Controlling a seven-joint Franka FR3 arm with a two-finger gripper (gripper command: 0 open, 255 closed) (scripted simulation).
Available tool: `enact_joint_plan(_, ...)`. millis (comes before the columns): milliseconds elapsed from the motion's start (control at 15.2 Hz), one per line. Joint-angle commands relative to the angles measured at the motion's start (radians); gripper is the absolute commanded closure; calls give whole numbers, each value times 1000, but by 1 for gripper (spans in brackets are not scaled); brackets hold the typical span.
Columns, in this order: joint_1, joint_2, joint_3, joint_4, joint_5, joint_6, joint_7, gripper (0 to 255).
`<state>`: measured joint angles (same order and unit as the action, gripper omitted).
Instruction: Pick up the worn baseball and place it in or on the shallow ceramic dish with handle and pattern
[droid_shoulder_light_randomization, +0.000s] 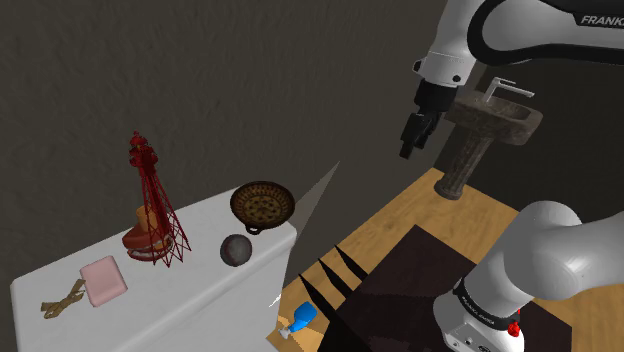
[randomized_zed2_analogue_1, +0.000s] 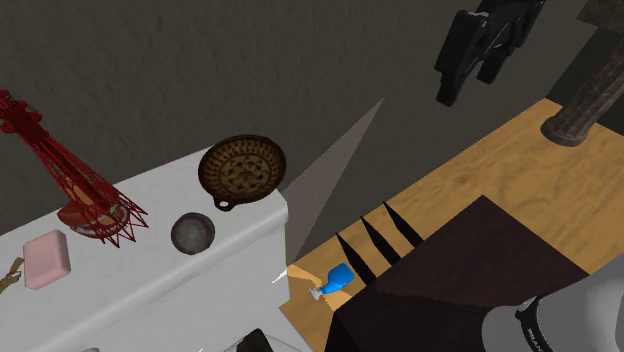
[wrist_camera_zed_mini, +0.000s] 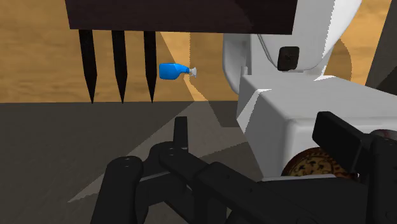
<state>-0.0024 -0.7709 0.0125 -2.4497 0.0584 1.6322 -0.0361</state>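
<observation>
One dark, scuffed baseball (droid_shoulder_light_randomization: 236, 250) is sitting on the white counter (droid_shoulder_light_randomization: 180, 300), just beside one brown patterned dish with a handle (droid_shoulder_light_randomization: 263, 205). The black gripper (randomized_zed2_analogue_1: 467, 88) is hanging well apart, fingers spread, gripping nothing.

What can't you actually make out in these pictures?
Dish: wrist view, mostly behind the gripper.
Ball: shoulder view, seams too small to tell.
Tan object: second exterior view, cut by the left edge.
Red wire tower: same view, top cut off.
</observation>
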Motion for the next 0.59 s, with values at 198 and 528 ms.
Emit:
enact_joint_plan(198,26,24,68,-25,37,72,67,0)
enact_joint_plan(528,64,97,184,-38,84,197,178,0)
